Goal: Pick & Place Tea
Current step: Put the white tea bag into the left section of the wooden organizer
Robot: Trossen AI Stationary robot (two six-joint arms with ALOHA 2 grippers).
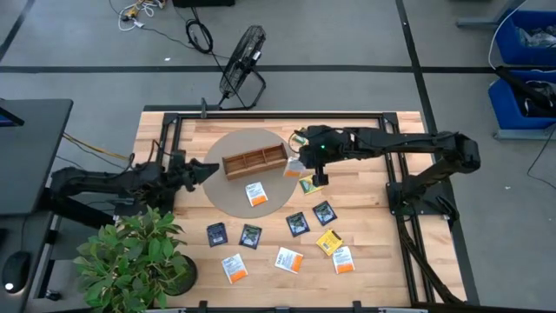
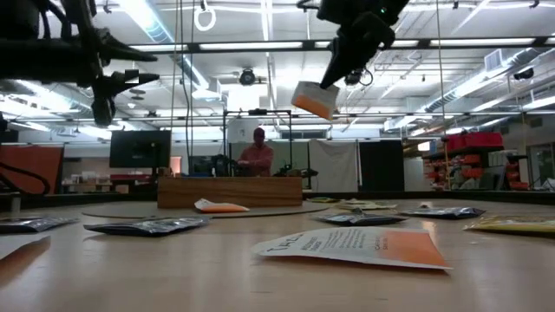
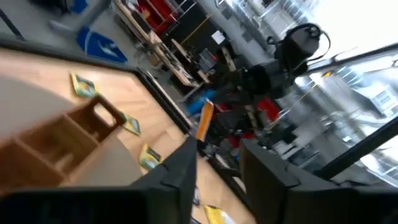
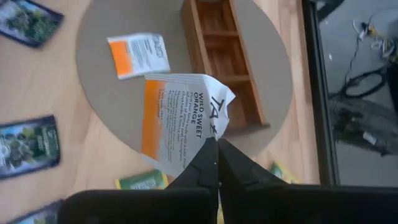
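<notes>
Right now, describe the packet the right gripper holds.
The packet is a flat paper-like square, white with an orange band and dark print reading WILD SWEET ORANGE. One corner is crumpled where the right gripper pinches it shut. It hangs in the air, tilted, above the mat's edge beside the tray, touching nothing else.

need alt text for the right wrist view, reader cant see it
The right gripper pinches a white-and-orange tea packet by its edge above a round grey mat. A wooden tray and another orange packet lie on the mat.
</notes>
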